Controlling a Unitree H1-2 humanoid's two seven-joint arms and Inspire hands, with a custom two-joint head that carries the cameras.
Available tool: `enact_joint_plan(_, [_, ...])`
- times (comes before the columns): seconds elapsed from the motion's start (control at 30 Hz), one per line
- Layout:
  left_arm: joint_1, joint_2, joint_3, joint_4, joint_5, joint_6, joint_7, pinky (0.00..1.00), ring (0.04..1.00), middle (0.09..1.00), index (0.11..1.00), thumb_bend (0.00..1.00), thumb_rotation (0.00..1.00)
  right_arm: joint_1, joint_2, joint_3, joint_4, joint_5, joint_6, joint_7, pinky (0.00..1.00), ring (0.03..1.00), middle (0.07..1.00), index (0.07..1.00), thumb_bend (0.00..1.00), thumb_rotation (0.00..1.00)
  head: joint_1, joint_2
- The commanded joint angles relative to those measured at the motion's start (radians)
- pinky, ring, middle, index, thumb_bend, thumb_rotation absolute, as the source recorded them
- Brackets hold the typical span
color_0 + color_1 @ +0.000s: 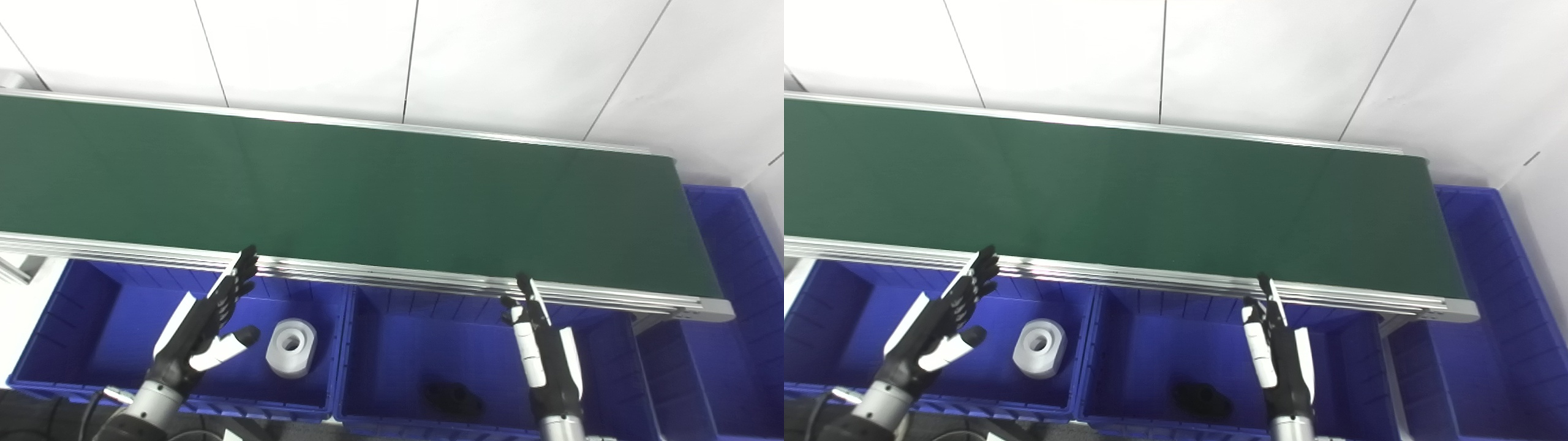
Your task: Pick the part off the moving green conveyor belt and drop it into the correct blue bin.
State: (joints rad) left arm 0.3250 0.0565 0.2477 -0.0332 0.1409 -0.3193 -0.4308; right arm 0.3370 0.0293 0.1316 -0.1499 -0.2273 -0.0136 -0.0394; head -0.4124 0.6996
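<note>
so the green conveyor belt (367, 196) is a long matte dark green strip with ribbed aluminium rails along both edges, running diagonally under white wall panels (318, 55). nothing's sitting on the belt surface that i can see.

below the near rail there's a row of glossy blue plastic bins with ribbed walls. the left bin (79, 343) has a white part (291, 347) in it, a chunky rounded cylinder with a hole through the middle, looks like smooth plastic, resting on the bin floor. the middle bin (392, 343) holds a black part (454, 398), lumpy and irregular, too dark and blurry to make out the shape properly. another blue bin (735, 257) sits at the belt's right end.

left hand (205, 331) hovers over the left bin, fingers straight and spread, thumb out toward the white part, holding nothing. right hand (542, 349) is over the middle bin, fingers straight and pointing up toward the rail, also empty. both hands are black with white shell panels.
</note>
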Motion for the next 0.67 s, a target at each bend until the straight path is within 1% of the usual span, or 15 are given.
enact_joint_plan(0.0, [-0.049, 0.022, -0.026, 0.002, 0.054, -0.149, 0.125, 1.0, 1.0, 1.0, 1.0, 0.79, 0.74, -0.024, 0.032, 0.019, -0.026, -0.029, -0.125, -0.044, 0.85, 0.895, 0.981, 0.966, 0.75, 0.99, -0.004, -0.001])
enact_joint_plan(0.1, [-0.051, 0.033, -0.062, 0.019, 0.076, -0.15, 0.204, 1.0, 1.0, 1.0, 1.0, 0.79, 0.74, -0.021, 0.043, 0.022, -0.008, -0.049, -0.143, -0.073, 0.84, 0.885, 0.97, 0.955, 0.75, 0.98, -0.02, -0.011])
enact_joint_plan(0.2, [-0.05, 0.046, -0.102, 0.021, 0.075, -0.15, 0.262, 1.0, 1.0, 1.0, 1.0, 0.78, 0.74, -0.018, 0.044, 0.023, 0.001, -0.06, -0.16, -0.084, 0.83, 0.884, 0.971, 0.953, 0.74, 0.98, -0.025, -0.016])
enact_joint_plan(0.3, [-0.052, 0.04, -0.14, 0.008, 0.098, -0.15, 0.322, 1.0, 1.0, 1.0, 1.0, 0.76, 0.75, -0.014, 0.04, 0.02, 0.008, -0.063, -0.175, -0.088, 0.83, 0.883, 0.975, 0.951, 0.72, 0.98, -0.032, -0.025])
enact_joint_plan(0.47, [-0.057, 0.038, -0.186, 0.003, 0.102, -0.15, 0.392, 1.0, 1.0, 1.0, 1.0, 0.76, 0.77, 0.002, 0.038, 0.021, 0.01, -0.059, -0.181, -0.097, 0.84, 0.888, 0.984, 0.954, 0.71, 0.98, -0.038, -0.045])
enact_joint_plan(0.53, [-0.057, 0.045, -0.204, 0.007, 0.104, -0.15, 0.411, 1.0, 1.0, 1.0, 1.0, 0.75, 0.77, 0.007, 0.037, 0.019, 0.014, -0.054, -0.189, -0.1, 0.84, 0.894, 0.991, 0.956, 0.7, 0.98, -0.039, -0.062])
enact_joint_plan(0.63, [-0.06, 0.057, -0.23, 0.017, 0.105, -0.15, 0.43, 1.0, 1.0, 1.0, 1.0, 0.74, 0.78, 0.011, 0.036, 0.015, 0.022, -0.047, -0.206, -0.106, 0.85, 0.902, 0.998, 0.962, 0.68, 0.98, -0.045, -0.076])
